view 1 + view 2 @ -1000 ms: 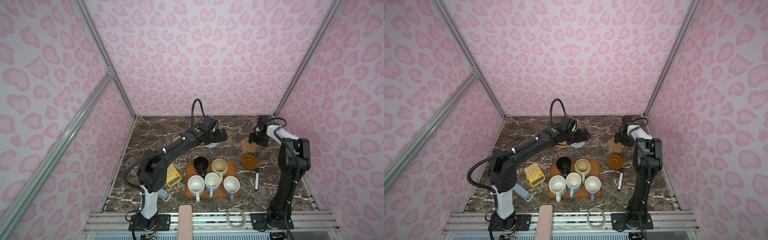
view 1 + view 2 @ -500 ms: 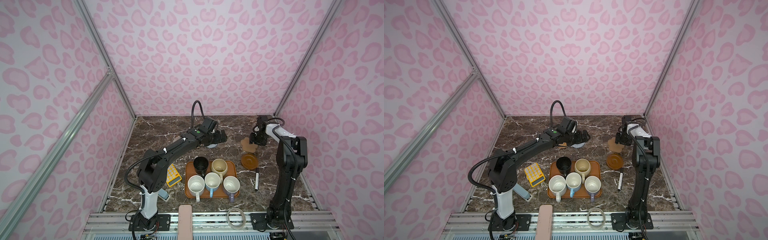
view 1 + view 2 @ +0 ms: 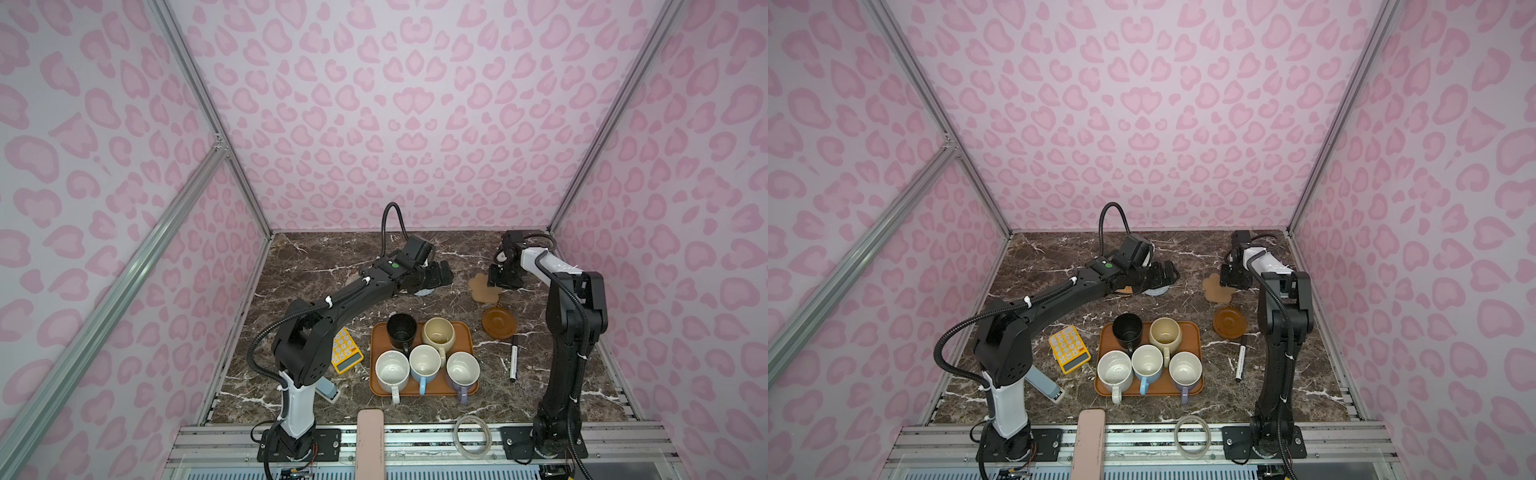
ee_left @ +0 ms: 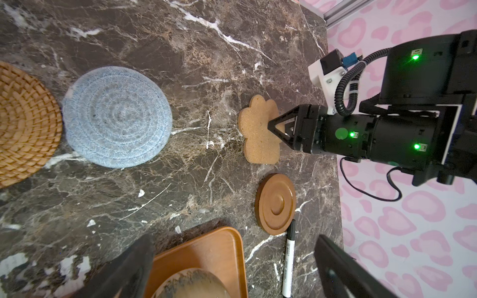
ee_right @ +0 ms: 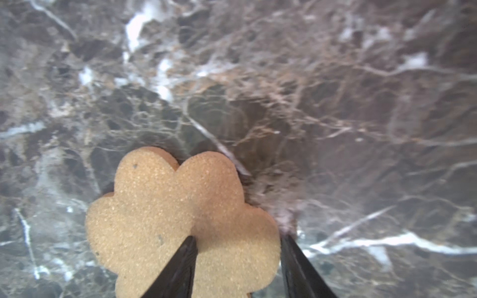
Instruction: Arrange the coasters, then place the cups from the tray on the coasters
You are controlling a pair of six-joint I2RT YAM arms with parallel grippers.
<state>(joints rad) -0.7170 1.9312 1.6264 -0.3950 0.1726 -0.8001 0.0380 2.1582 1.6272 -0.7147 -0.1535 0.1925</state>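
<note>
Coaster [image 3: 480, 291], flower-shaped, flat on desk [image 3: 332, 257] toward far right corner. Looks cork-like, likely light, thin, stiff.
Right gripper [image 5: 237, 240]: jaws half-closed astride petal, grip unconfirmed. Petal rim likely best hold.
Left gripper [image 3: 438, 276]: jaws wide, empty.

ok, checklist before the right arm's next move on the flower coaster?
1. right gripper on the flower coaster: ok, one finger on top, the other at its rim.
2. Grip secure: cannot tell, no view shows a pinch.
3. left gripper out of the way: ok, open, empty, near the light-blue coaster.
4. Neighbour clear: ok, the dark-brown disc coaster lies apart from it.
5. Five cups on the tray: ok, all upright.
</note>
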